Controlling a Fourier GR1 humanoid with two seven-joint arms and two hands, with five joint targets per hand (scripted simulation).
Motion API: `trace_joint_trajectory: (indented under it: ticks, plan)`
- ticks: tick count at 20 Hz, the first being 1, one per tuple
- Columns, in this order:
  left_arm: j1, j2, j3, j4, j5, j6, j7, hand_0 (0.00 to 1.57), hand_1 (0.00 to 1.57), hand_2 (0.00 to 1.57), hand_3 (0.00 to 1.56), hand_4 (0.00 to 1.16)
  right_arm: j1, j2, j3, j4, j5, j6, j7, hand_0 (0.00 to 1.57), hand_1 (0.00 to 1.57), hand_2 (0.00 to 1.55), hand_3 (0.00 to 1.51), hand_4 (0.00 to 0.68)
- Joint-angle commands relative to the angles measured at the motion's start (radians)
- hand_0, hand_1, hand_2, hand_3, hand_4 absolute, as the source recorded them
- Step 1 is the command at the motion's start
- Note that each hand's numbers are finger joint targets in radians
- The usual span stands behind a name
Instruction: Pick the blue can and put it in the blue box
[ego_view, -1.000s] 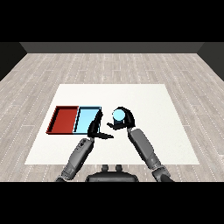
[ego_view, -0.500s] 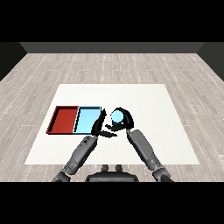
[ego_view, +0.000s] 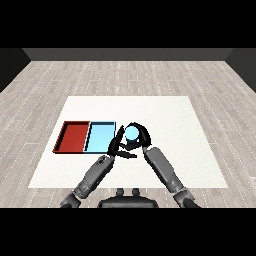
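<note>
Head view: right hand (ego_view: 141, 134) curls round blue can (ego_view: 132, 133), seemingly just beside blue tray (ego_view: 99, 138).

blue can (ego_view: 132, 133) sides hidden by right hand (ego_view: 141, 136) fingers (ego_view: 131, 145)

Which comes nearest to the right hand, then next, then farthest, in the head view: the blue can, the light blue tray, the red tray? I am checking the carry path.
1. blue can: inside the right hand, whose fingers curl round it.
2. light blue tray: just to the can's left.
3. red tray: farther left, on the light blue tray's far side.
</note>
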Motion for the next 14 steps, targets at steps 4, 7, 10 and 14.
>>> trace_joint_trajectory:
  ticks: [4, 7, 10, 14]
  plan:
    - [-0.019, -0.001, -0.050, 0.105, 0.031, 0.029, -0.089, 0.00, 0.00, 0.00, 0.00, 0.00, -0.019, 0.003, 0.072, 0.006, -0.024, -0.039, 0.010, 1.43, 1.43, 1.43, 1.39, 0.620]
    - [-0.072, -0.001, -0.073, 0.091, 0.093, 0.024, -0.043, 0.00, 0.00, 0.00, 0.00, 0.00, -0.015, 0.003, 0.070, 0.051, -0.029, -0.022, -0.042, 1.42, 1.42, 1.44, 1.40, 0.626]
    - [-0.093, -0.001, -0.014, 0.075, 0.066, -0.022, -0.030, 0.00, 0.00, 0.00, 0.00, 0.00, -0.037, 0.003, 0.159, 0.012, -0.009, -0.112, 0.001, 1.39, 1.39, 1.44, 1.39, 0.620]
    - [-0.132, 0.027, -0.061, 0.116, -0.087, 0.153, 0.009, 0.27, 0.27, 0.52, 0.00, 0.57, -0.080, 0.003, 0.155, 0.001, -0.052, -0.107, 0.022, 1.28, 1.28, 1.42, 1.40, 0.613]
